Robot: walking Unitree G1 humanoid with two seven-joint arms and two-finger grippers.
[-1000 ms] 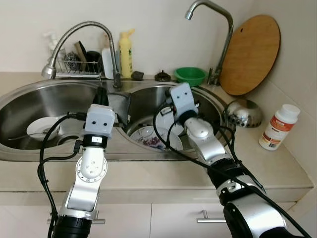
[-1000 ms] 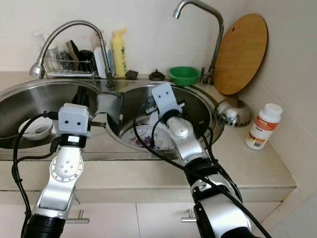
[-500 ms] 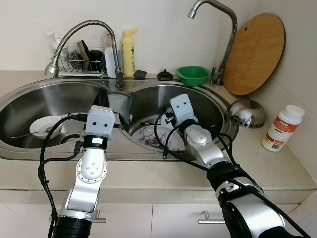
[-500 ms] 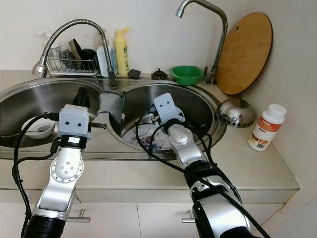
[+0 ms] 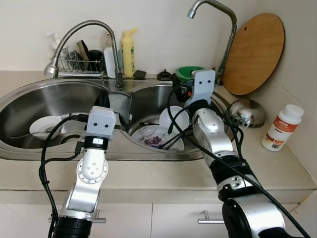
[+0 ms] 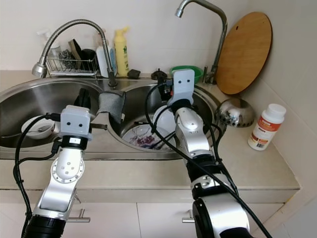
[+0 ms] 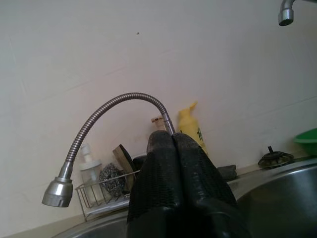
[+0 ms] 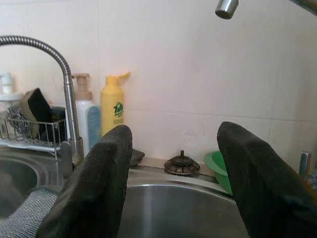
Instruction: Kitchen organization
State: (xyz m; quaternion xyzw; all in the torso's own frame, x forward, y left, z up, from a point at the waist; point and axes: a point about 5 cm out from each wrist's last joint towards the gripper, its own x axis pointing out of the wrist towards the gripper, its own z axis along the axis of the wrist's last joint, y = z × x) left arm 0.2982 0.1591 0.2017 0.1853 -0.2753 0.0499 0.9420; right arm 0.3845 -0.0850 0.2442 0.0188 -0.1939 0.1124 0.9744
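The robot stood at a double steel sink set into a beige table, both silver arms reaching forward. The right claw was raised over the right basin, its two black fingers spread well apart with nothing between them, aimed at the back wall where a yellow bottle and a small dark drain stopper stood on the sink's rear ledge. Below that arm, in the right basin, lay a patterned plate with a white bowl leaning just behind it. The left claw hung above the divider between the basins, its fingers pressed together and holding nothing. A grey cloth was draped over that divider, just beyond the left wrist. In the left basin sat a white dish. A flexible spray tap arched over a wire rack of scrubbers at the back. A green bowl rested near the tall tap, a round wooden board leaned on the wall, and a steel colander and a white pill bottle stood on the table to the right.
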